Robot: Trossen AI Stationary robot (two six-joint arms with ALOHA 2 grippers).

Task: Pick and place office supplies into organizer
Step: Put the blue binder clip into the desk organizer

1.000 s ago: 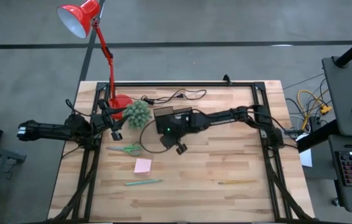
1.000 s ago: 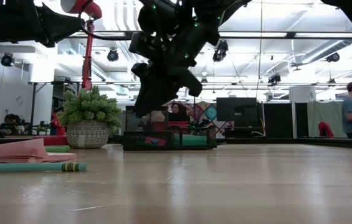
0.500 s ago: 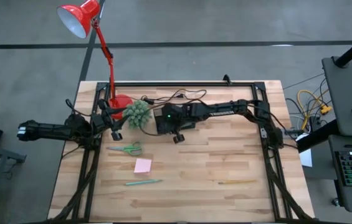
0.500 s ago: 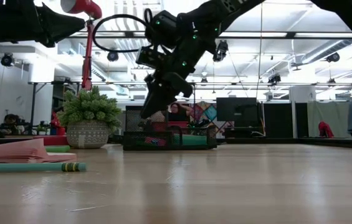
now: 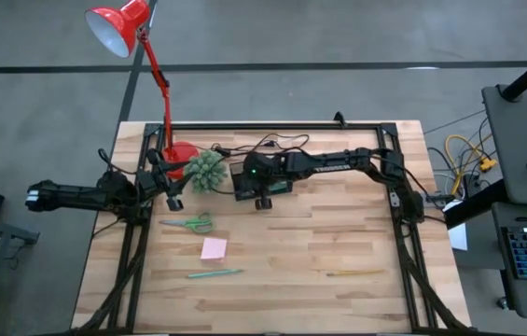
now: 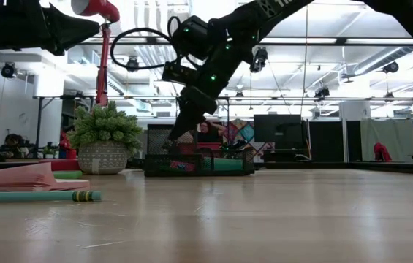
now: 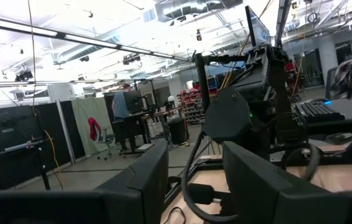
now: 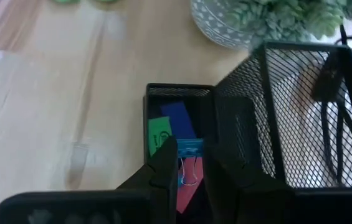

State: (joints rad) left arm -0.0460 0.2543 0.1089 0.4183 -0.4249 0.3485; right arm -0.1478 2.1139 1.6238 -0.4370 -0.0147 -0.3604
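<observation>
Organizer (image 5: 261, 182), black wire mesh, at table's far middle beside spiky green plant (image 5: 206, 170); rigid, light, likely to skid if knocked; best left where it stands.
Green-handled scissors (image 5: 189, 224) flat on wood nearer left side; stiff, thin, low-lying; probably best pinched across the handle loops or the blades' middle.
Pink sticky-note pad (image 5: 214, 247) just below scissors; soft-edged stack, light, sheets may fan; better grasped by opposite edges.
Slim green pen (image 5: 214, 273) and thin yellowish stick (image 5: 354, 273) near front edge, well apart; round, apt to roll; best gripped across the middle.
Small binder clip (image 8: 189, 163), bluish, light, springy wire loops, hanging over low compartment holding red, green, blue bits.
Right gripper (image 8: 191, 171) reaching long across table, pitched down over organizer, fingers narrowly parted about the clip; whether truly pinching, cannot tell.
Left gripper (image 5: 172, 194) parked level at left edge near lamp base; jaws spread, empty.
</observation>
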